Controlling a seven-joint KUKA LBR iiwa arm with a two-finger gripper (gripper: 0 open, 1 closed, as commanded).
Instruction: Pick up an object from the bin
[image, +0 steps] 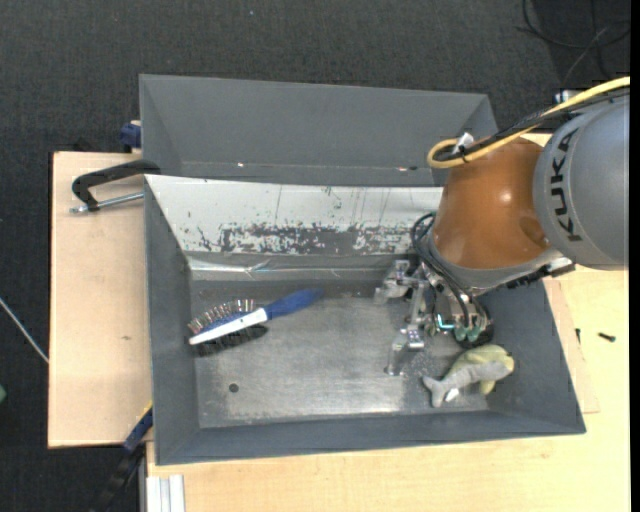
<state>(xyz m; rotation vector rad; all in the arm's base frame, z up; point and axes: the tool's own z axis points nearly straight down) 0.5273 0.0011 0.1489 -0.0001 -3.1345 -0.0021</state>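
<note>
My gripper hangs low over the right middle of the bin floor. Its two metal fingers stand apart, open, with nothing between them. A grey and pale yellow plush toy lies just to the lower right of the gripper, against the bin's right wall and apart from the fingers. A brush with a blue handle and a white bristled head lies on the floor at the left, well away from the gripper.
The arm with its orange cover reaches in from the right and hides the bin's back right corner. Bare grey floor stretches between the brush and the gripper. The bin's sloped walls close in on all sides.
</note>
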